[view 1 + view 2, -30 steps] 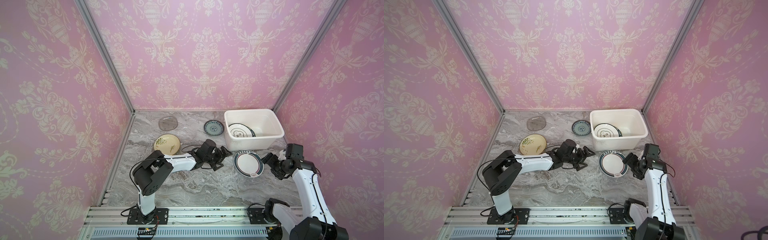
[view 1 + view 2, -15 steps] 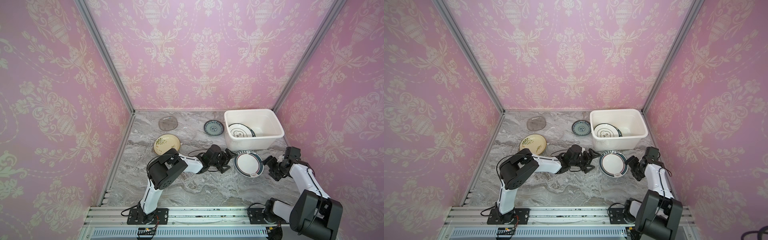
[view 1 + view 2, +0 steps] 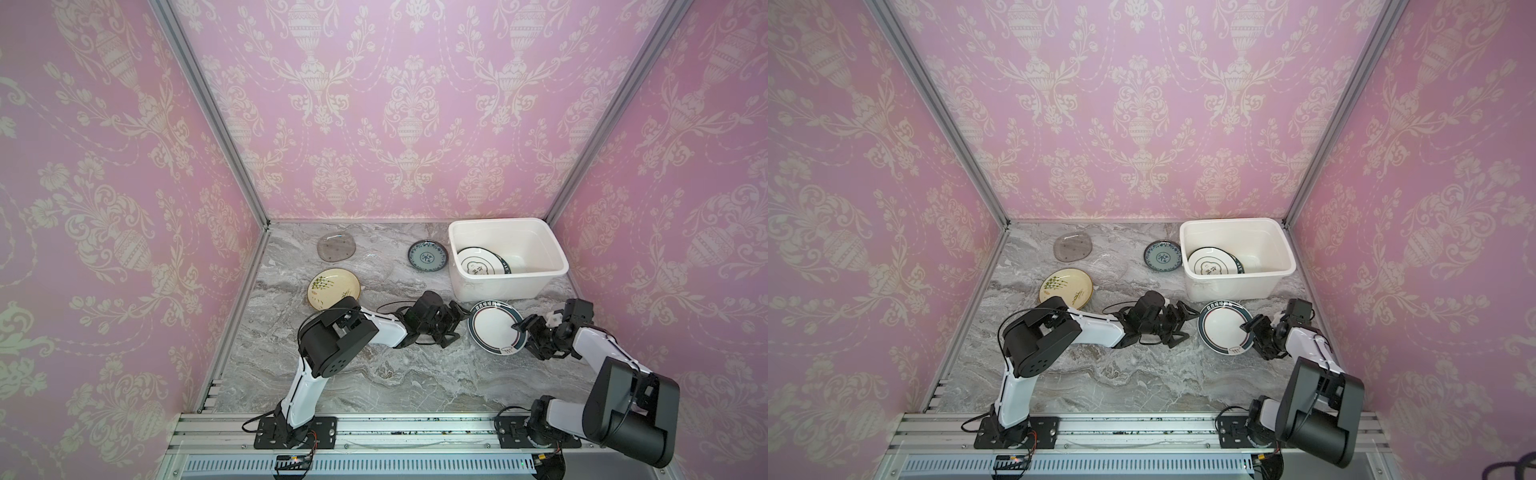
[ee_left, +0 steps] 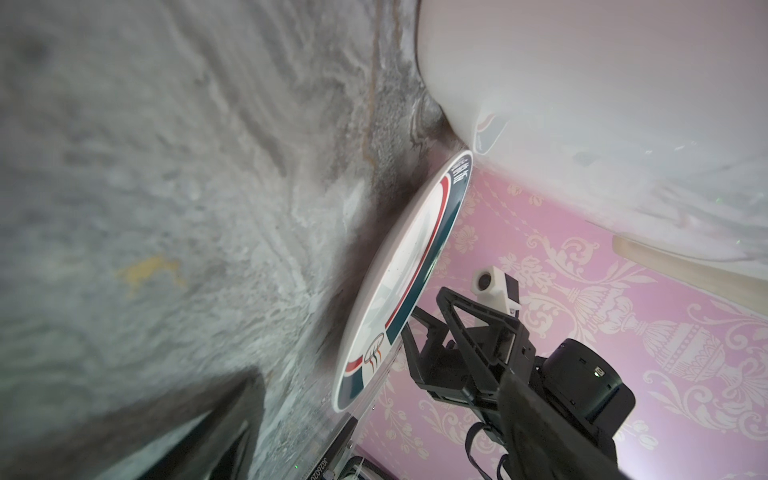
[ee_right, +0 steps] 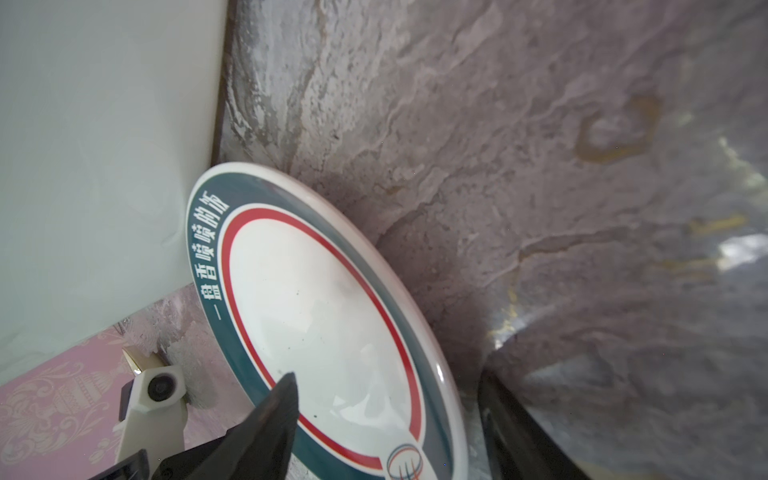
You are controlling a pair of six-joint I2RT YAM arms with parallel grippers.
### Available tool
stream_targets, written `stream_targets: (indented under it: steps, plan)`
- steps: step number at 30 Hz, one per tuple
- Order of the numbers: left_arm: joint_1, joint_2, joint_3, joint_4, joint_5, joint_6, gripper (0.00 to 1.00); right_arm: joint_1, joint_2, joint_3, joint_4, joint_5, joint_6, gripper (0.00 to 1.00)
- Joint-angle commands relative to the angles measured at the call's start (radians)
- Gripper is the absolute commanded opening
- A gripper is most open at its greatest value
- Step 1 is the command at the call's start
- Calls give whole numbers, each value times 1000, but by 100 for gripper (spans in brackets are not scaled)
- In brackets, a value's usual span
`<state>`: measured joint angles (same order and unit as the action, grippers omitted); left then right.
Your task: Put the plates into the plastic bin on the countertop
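Note:
A white dark-rimmed plate [image 3: 494, 328] [image 3: 1223, 328] [image 5: 324, 299] [image 4: 407, 266] rests on the countertop [image 3: 374, 374], its far rim against the front wall of the plastic bin [image 3: 498, 286] [image 3: 1237, 286]. My right gripper [image 3: 524, 338] [image 3: 1254, 338] [image 5: 388, 374] is open and straddles the plate's right rim, one finger over its face and one outside it. My left gripper [image 3: 457, 328] [image 3: 1185, 328] is open just left of the plate, apart from it. Another dark-rimmed plate [image 3: 480, 262] lies in the bin.
Left of the bin sits a blue-patterned plate [image 3: 428, 256]. A smoky glass plate [image 3: 336, 247] lies at the back. Nearer are a clear glass plate [image 3: 374, 270] and a cream plate with sprigs [image 3: 334, 289]. Pink walls enclose three sides.
My left gripper has slid right, up to the plate's left rim. The right gripper has moved in over the right rim and its jaws have narrowed. The plate has stayed put.

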<state>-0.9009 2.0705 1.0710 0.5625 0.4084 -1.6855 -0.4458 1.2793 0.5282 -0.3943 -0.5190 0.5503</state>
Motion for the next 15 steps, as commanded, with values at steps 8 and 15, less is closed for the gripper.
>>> stream_targets:
  steps: [8,15]
  plan:
    - [2,0,14,-75,-24,41,87,-4,32,-76,125,-127,32,52]
    - [3,0,14,-81,-24,53,86,-4,-19,-75,148,-185,42,41]
